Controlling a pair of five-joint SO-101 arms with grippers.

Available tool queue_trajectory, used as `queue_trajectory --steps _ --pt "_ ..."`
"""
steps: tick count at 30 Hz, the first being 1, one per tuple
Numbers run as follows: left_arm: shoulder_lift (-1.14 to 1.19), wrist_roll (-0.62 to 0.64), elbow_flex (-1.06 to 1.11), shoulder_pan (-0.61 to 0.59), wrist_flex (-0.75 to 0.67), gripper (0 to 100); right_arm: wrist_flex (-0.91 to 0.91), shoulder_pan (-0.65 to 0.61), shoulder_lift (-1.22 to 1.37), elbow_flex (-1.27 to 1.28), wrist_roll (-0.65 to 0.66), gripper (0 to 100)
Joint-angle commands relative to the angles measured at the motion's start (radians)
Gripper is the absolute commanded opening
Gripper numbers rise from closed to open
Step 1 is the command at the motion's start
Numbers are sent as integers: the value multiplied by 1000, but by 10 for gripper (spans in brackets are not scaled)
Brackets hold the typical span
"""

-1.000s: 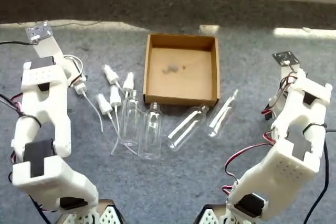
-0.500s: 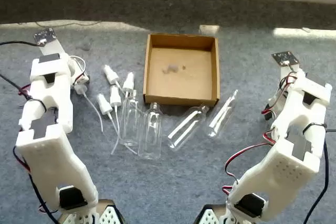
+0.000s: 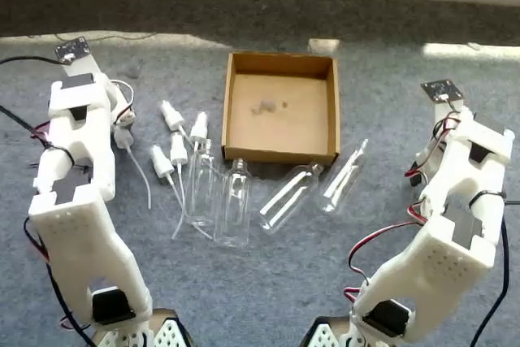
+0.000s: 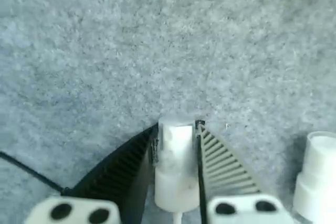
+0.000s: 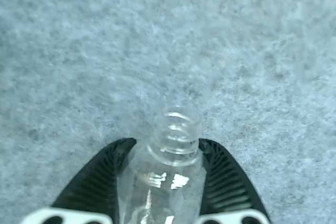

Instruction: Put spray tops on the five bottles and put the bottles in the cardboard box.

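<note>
- Left gripper: what is in it?
- A white spray top, clamped between the fingers. Its head sticks out past the fingertips and its thin tube trails back toward the wrist.
- And the right gripper?
- Closed on a clear, uncapped bottle. The bottle's long axis runs straight out along the gripper, open neck pointing away from the wrist over the grey surface.
- How do the two lie to each other?
- Well apart. Seen from above, the left arm stands at one side of the surface and the right arm at the other, with the cardboard box and four loose bottles between them. The other four tops lie near the left arm, just beside those bottles.
- What does the coming move turn on?
- On lining up tube and neck, most likely. Both arms would have to meet toward the middle, and the top would need its tube end turned to face the open neck, along the bottle's axis, before it can slide in.
- How far along is the job?
- Early, by the look of it: no bottle lies in the box and none on the surface wears a top.
</note>
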Motion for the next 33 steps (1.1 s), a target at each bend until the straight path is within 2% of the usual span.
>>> queue_trajectory --steps 1,5,10,14,20,24,26,29,33 --pt "-73 8 -91 -16 103 20 1 33 -62 -13 -9 5" --pt "-209 -40 -179 10 224 5 50 39 -93 -81 -26 5" --pt "-424 -89 -265 79 373 5 102 -21 -252 -173 -279 5" --pt "-619 -118 -292 160 457 5 157 -156 -449 -171 -397 5" --pt "-949 -120 -285 325 499 4 154 -450 -753 -76 -499 5" --pt "-1118 -120 -286 420 489 4 13 -636 -951 143 -554 5" --pt "-1162 -117 -280 458 442 4 -84 -707 -1049 274 -562 5" --pt "-1171 -115 -237 515 307 4 -225 -796 -1185 475 -562 5" --pt "-1148 -112 -128 604 43 4 -437 -885 -1340 743 -563 5"
